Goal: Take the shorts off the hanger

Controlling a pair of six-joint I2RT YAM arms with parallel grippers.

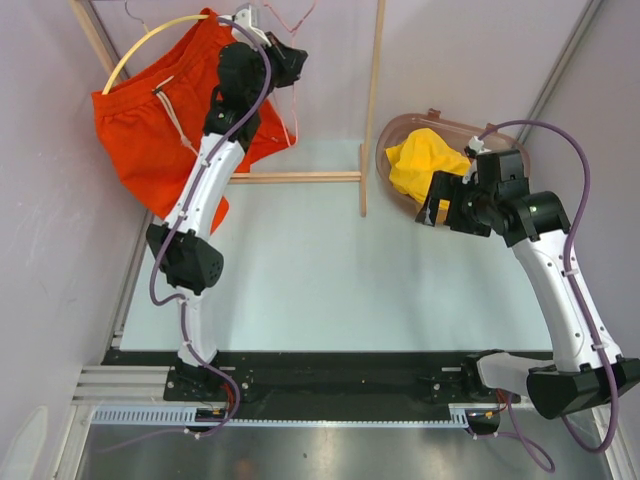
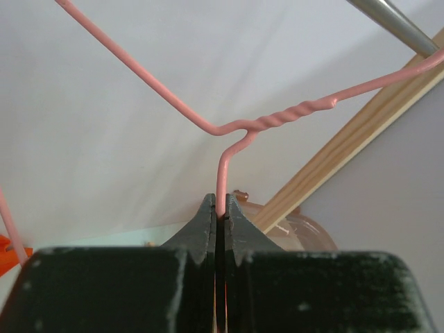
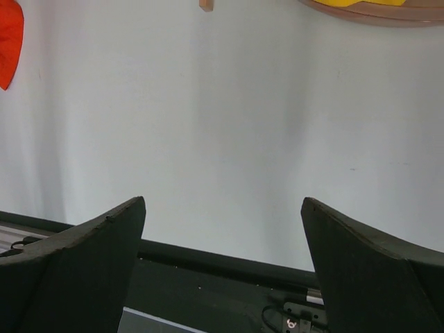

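The orange-red shorts (image 1: 150, 130) with a pale drawstring hang on a yellow hanger (image 1: 150, 45) at the back left. A sliver of them shows in the right wrist view (image 3: 8, 41). My left gripper (image 1: 285, 60) is up beside them, shut on the stem of a bare pink wire hanger (image 2: 222, 177), just below its twisted neck (image 2: 288, 116). The yellow shorts (image 1: 425, 160) lie bunched in a brownish basket (image 1: 400, 128) at the right. My right gripper (image 1: 432, 212) hovers at the basket's near side, open, with nothing between its fingers (image 3: 97, 236).
A wooden rack stands at the back, with an upright post (image 1: 372, 100) and a low crossbar (image 1: 300, 177) between the two arms. The basket's rim (image 3: 374, 12) shows at the top of the right wrist view. Walls close in on both sides.
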